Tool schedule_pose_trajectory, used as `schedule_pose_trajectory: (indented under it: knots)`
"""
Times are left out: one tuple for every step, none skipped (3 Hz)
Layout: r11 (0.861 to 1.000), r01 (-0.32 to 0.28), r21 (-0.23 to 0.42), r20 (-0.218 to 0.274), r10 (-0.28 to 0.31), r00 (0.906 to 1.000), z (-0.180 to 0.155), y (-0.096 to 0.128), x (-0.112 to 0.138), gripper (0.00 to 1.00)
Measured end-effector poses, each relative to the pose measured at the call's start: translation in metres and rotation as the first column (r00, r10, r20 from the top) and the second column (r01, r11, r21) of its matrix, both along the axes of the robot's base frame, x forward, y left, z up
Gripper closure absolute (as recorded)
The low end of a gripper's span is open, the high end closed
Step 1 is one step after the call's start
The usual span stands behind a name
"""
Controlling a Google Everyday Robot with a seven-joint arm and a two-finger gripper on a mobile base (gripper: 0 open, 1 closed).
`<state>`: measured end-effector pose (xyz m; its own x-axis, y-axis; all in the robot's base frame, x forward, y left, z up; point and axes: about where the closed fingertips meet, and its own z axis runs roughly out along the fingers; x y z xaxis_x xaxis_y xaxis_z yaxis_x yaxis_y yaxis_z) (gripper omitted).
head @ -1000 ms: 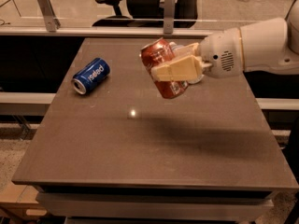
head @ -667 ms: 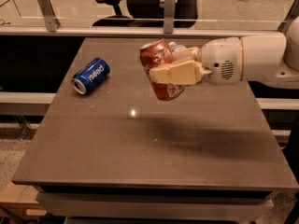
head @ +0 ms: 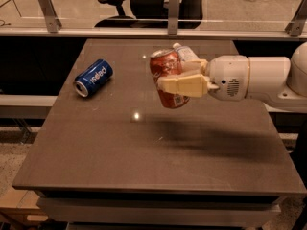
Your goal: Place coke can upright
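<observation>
The gripper reaches in from 3 o'clock on the end of the white arm, and its two tan fingers are clamped on the coke can. One finger runs across the near face of the can; the other shows behind it.

The can sits at the very tip of the claw, on its 9 o'clock side, over the middle of the table. Its long axis is close to vertical. The silver top faces up and leans a little toward 11 o'clock, and the base swings toward 5 o'clock. The dark shadow lies on the tabletop at 6 o'clock from the can and apart from it, so I judge the can is held in the air rather than resting on its base.

That small lean is what the next move depends on. The axis likely needs to be squared to the tabletop as the can comes down, so the base lands flat and not on its rim.

A clear plastic bottle lies just behind the claw at 12 o'clock, close to the far finger. The blue Pepsi can lies on its side well off at 9 o'clock. The patch of table directly under the held can looks bare.
</observation>
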<state>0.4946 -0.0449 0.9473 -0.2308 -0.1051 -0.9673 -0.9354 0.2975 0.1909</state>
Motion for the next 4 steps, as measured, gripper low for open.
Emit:
schedule_pose_trajectory:
  knots:
    - [0.999,0.026,0.042,0.008,-0.026,0.9996,-0.017,-0.006,0.005,1.0]
    - [0.996,0.041,0.074,0.014,-0.042,0.999,-0.033,-0.011,0.01,1.0]
    - [0.995,0.052,0.087,0.018,-0.054,0.9984,-0.045,-0.016,0.015,1.0]
    - [0.994,0.067,0.092,0.012,-0.069,0.9976,-0.059,-0.022,0.017,1.0]
